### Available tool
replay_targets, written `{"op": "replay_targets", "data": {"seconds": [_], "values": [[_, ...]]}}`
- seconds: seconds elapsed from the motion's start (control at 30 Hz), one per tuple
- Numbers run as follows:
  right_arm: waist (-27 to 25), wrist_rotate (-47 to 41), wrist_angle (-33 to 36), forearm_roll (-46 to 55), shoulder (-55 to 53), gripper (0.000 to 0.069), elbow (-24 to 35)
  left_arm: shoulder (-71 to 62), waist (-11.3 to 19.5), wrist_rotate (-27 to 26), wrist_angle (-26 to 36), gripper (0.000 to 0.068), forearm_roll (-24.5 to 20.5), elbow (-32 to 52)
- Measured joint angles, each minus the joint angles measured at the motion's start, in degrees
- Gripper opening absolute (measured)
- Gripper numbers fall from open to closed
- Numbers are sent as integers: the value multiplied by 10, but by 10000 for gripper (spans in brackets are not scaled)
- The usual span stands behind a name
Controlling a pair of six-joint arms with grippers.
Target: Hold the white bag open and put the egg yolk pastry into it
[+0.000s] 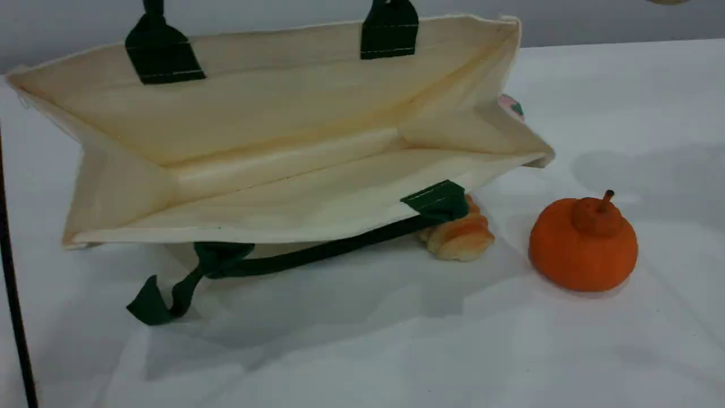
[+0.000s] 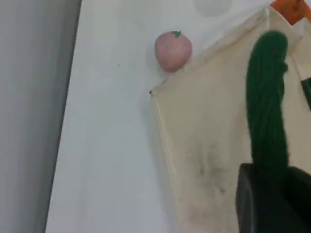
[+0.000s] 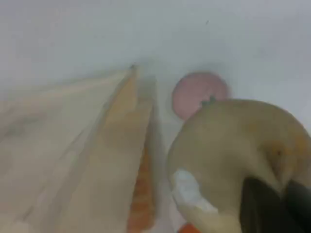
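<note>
The white bag point(image 1: 283, 147) lies on its side with its mouth gaping toward the scene camera, its upper side lifted by the dark green handle point(image 2: 266, 97). My left gripper point(image 2: 272, 196) is shut on that handle, above the bag's outer cloth point(image 2: 218, 145). Filling the lower right of the right wrist view is the egg yolk pastry point(image 3: 233, 155), a beige ball, with my right gripper point(image 3: 279, 206) shut on it. It hangs above the table to the right of the bag's edge point(image 3: 73, 145). Only a sliver of the pastry point(image 1: 668, 1) shows at the scene view's top edge.
A pink ball point(image 2: 172, 50) with a green mark rests behind the bag's right corner. A golden bread loaf point(image 1: 459, 235) lies partly under the bag's lower edge beside the loose lower handle point(image 1: 317, 252). An orange pumpkin-shaped toy point(image 1: 583, 243) stands at the right. A black cable point(image 1: 11, 283) runs down the left edge.
</note>
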State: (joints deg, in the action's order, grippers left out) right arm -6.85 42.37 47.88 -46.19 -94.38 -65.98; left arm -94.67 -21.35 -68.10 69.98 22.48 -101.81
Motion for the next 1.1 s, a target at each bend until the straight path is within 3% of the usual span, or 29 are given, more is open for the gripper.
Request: {"op": "replay_targets", "data": {"seconds": [0.47,0.73,0.9,1.1], "values": [[0,-60,58,18,163,31,19,0,0,14,0,98,-3,0],[1,-35,24,-51,310,31,149,0,0,14,0,98,-3,0],[1,49,15,-143,385,31,232,0,0,14,0,98,-3,0],[1,145,28,-229,388,31,308,0,0,14,0,98,-3,0]]}}
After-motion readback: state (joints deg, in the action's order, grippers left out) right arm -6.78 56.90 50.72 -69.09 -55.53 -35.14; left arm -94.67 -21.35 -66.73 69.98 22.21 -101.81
